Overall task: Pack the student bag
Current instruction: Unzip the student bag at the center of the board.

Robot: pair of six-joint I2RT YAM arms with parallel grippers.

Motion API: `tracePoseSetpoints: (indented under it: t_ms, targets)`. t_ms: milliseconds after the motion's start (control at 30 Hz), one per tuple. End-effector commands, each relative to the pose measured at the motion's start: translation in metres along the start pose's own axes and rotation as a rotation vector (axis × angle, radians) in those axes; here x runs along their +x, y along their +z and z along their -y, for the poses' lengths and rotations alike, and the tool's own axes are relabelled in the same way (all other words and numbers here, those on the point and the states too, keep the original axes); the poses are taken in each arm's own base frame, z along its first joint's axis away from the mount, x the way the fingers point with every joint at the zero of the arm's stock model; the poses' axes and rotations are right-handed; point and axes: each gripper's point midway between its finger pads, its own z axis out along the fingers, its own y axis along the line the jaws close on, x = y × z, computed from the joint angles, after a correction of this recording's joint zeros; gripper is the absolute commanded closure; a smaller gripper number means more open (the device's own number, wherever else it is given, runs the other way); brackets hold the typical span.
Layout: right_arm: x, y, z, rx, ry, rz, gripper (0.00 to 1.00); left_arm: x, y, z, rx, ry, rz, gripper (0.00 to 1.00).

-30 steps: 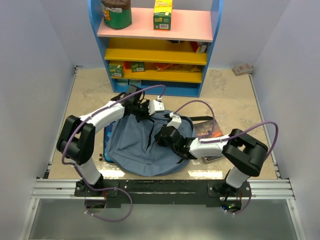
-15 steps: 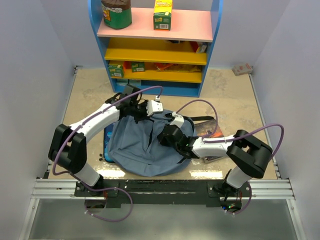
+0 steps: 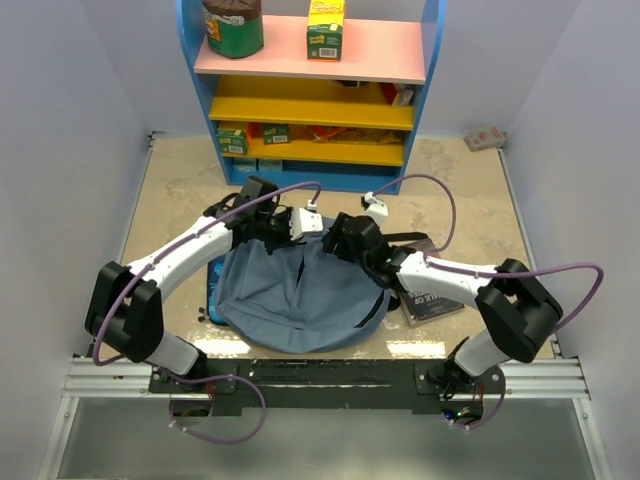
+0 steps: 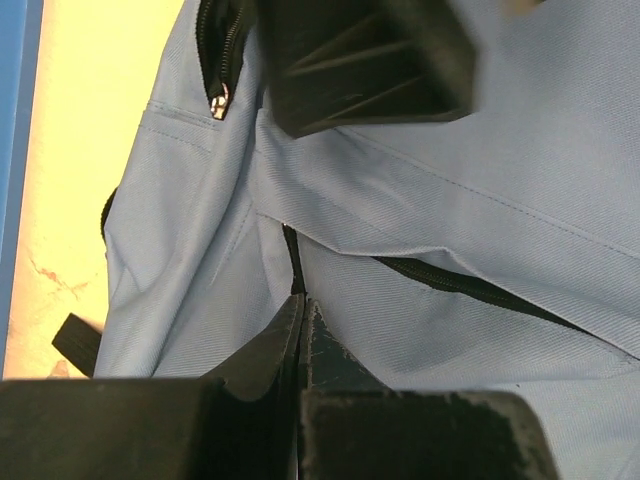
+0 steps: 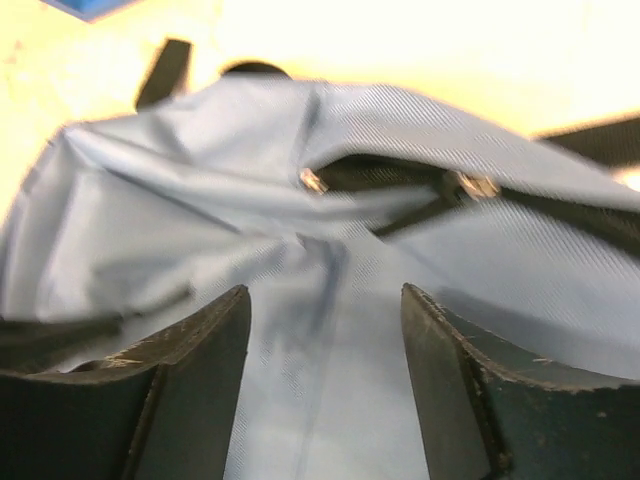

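Note:
The student bag (image 3: 300,300), soft grey-blue fabric, lies flat on the table between the arms. My left gripper (image 3: 291,228) is at the bag's far edge; in the left wrist view it (image 4: 300,300) is shut, pinching a thin black zipper pull (image 4: 420,330) by a dark zipper line. My right gripper (image 3: 340,240) hovers over the bag's top right. In its wrist view it (image 5: 325,295) is open with only fabric (image 5: 320,400) below it, and the bag's dark opening (image 5: 385,175) lies just ahead.
A book (image 3: 435,300) lies right of the bag, partly under my right arm. A dark-blue flat item (image 3: 212,285) sticks out from under the bag's left side. A blue shelf unit (image 3: 310,100) with boxes stands behind. A small box (image 3: 485,138) sits far right.
My right gripper has opened and moved from the bag's middle toward its far top edge. The left arm has lifted slightly, still shut on the zipper pull.

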Motion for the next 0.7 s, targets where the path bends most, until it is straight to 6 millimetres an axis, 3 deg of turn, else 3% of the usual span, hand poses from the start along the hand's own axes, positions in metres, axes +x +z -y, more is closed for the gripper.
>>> tracePoseSetpoints:
  t_ms: [0, 100, 267, 467, 600, 667]
  targets:
    - [-0.017, 0.009, -0.033, -0.055, -0.030, 0.002, 0.38, -0.009, -0.009, 0.004, -0.016, 0.001, 0.031, 1.00]
    - [-0.014, 0.017, -0.038, -0.055, -0.040, -0.014, 0.43, -0.007, -0.007, 0.004, -0.022, 0.002, 0.028, 1.00]
    - [-0.006, 0.028, -0.024, 0.009, -0.074, -0.024, 0.43, -0.005, -0.006, 0.004, -0.033, 0.005, 0.024, 1.00]
    - [0.000, 0.040, -0.023, 0.025, -0.097, -0.034, 0.46, -0.007, -0.003, 0.004, -0.034, 0.003, 0.028, 1.00]
    - [0.003, 0.048, -0.030, 0.008, -0.080, -0.044, 0.59, -0.009, -0.004, 0.004, -0.034, 0.006, 0.030, 1.00]
    - [0.004, 0.049, -0.032, -0.002, -0.067, -0.047, 0.72, -0.009, -0.005, 0.004, -0.039, 0.005, 0.028, 1.00]
